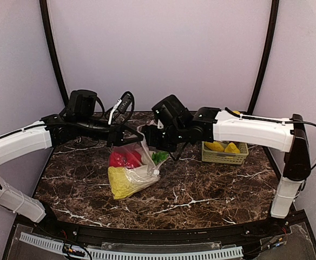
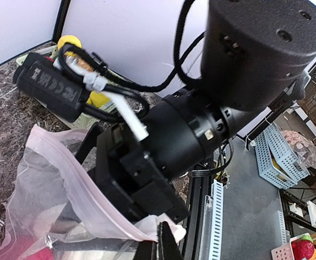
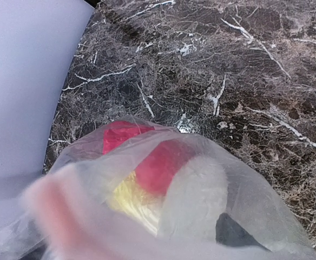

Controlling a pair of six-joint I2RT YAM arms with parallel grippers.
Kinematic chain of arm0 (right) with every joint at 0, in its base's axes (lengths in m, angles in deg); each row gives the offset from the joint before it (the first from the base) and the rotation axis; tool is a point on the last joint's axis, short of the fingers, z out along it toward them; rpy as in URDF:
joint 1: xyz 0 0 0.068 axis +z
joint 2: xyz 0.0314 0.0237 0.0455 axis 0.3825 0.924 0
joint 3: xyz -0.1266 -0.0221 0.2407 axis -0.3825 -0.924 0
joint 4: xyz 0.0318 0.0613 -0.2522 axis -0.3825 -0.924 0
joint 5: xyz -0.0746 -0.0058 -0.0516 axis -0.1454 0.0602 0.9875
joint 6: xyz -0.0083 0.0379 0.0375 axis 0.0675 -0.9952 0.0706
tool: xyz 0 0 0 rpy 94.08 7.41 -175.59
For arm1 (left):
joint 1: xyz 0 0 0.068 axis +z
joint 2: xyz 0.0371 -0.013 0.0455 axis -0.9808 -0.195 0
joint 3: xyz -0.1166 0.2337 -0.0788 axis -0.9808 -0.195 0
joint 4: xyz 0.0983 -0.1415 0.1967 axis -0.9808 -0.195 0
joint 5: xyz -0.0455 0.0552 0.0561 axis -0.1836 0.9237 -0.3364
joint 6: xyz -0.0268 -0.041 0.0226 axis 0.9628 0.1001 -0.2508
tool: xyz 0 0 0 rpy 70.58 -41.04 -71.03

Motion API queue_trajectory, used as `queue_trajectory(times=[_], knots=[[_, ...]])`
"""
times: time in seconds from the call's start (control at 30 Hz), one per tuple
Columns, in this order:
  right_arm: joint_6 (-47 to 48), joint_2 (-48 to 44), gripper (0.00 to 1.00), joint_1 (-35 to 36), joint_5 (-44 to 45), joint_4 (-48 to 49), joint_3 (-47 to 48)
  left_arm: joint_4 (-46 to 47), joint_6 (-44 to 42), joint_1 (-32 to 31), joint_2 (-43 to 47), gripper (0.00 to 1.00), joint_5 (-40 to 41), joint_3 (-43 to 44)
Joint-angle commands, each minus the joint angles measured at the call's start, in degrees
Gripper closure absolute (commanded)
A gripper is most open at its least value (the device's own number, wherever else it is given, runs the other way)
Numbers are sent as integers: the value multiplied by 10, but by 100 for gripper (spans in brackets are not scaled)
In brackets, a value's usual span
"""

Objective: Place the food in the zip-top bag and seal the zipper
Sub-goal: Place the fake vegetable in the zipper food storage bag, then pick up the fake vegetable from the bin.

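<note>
We have food in the bag — left gripper pinching its rim, right gripper unreadable — basket pieces and zipper remain.

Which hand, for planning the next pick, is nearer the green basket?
Right. The right hand sits at the zip-top bag, left of the basket; the left hand grips the bag farther left.

Three views: one high and wide, two close in.
The top camera looks down from behind over the whole worktop. The left wrist faces the right arm at close range, and the right wrist looks steeply down. All three show the zip-top bag.
</note>
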Motion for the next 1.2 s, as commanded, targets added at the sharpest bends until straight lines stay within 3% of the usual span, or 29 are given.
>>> queue_trajectory(times=[0.0, 0.47, 0.7, 0.87, 1.17], knots=[[51, -60, 21, 9, 16, 6, -9, 2, -3, 11, 18, 99, 7, 1], [176, -221, 22, 9, -4, -16, -96, 21, 5, 37, 30, 99, 14, -10], [217, -261, 21, -3, 118, -137, -88, 2, -19, 40, 32, 99, 47, -7], [210, -234, 23, -61, 180, -256, -50, -2, -25, 41, 31, 99, 56, -8], [273, -223, 26, -250, 154, -225, -111, -3, -25, 41, 23, 99, 54, -7]])
